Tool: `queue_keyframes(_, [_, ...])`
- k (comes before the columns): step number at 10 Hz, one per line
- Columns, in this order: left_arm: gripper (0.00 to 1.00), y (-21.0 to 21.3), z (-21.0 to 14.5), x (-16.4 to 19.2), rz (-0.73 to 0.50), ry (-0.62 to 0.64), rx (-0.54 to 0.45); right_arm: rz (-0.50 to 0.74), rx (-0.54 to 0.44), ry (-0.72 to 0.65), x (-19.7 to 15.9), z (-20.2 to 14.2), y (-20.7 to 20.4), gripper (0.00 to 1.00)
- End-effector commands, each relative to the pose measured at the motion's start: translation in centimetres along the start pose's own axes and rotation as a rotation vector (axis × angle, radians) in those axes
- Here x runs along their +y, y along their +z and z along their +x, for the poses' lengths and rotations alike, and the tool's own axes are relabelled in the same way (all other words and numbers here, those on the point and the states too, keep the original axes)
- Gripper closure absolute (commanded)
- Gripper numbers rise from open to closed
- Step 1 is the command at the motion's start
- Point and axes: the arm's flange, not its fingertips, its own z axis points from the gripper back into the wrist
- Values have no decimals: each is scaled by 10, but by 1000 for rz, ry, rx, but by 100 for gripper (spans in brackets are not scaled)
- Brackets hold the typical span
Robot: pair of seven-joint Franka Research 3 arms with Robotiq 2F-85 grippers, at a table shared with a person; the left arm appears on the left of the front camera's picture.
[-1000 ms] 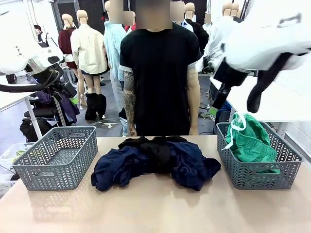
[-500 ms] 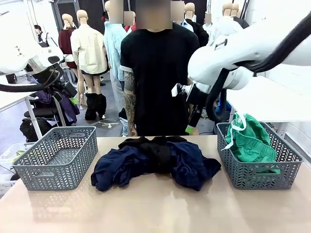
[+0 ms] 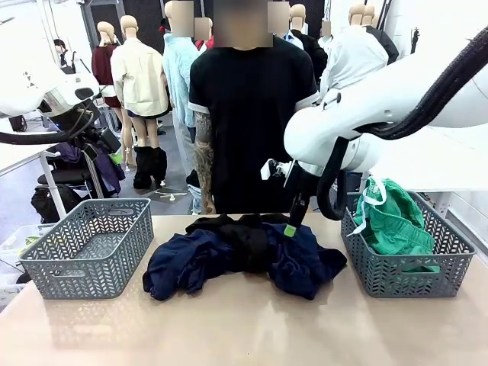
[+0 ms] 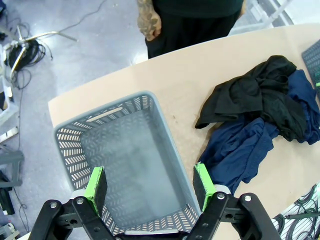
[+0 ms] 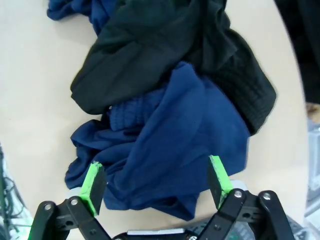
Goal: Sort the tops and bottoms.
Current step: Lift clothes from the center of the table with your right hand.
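Clothes (image 3: 393,225) (several); two grey baskets (image 3: 88,259).

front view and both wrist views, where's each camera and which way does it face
Front: robot's side of the table, facing the person; right arm shows.
Left wrist: above the left basket, looking down; open left fingers show.
Right wrist: over the clothes pile, looking down; open right fingers show.
Shared: all three see the pile.

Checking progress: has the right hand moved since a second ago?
Yes: the right hand swung down-left, from above the right basket to the dark clothes.
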Motion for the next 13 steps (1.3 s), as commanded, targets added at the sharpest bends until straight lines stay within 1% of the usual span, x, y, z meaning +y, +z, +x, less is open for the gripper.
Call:
queue_keyframes(1, [11, 3, 2, 2, 3, 18, 8, 1, 18, 6, -11, -3, -16, 0])
queue_keyframes(2, [11, 3, 2, 2, 3, 18, 8, 8, 3, -20, -22, -5, -26, 0])
queue_keyframes(3, [11, 3, 2, 2, 3, 18, 8, 19, 14, -21, -20, -5, -30, 0])
queue_keyframes(4, [11, 3, 2, 2, 3, 18, 8, 33, 47, -34, -24, -2, -35, 0])
queue_keyframes(5, [11, 3, 2, 2, 3, 18, 8, 48, 54, -23, -25, -1, -35, 0])
queue_keyframes(6, [11, 3, 2, 2, 3, 18, 8, 54, 51, -15, -26, -1, -35, 8])
queue_keyframes(10, [11, 3, 2, 2, 3, 18, 8, 92, 52, -6, -27, -1, -37, 85])
queue_keyframes(11, [11, 3, 2, 2, 3, 18, 8, 93, 53, -2, -26, -1, -37, 100])
queue_keyframes(13, [11, 3, 2, 2, 3, 18, 8, 102, 64, 5, -24, 1, -38, 100])
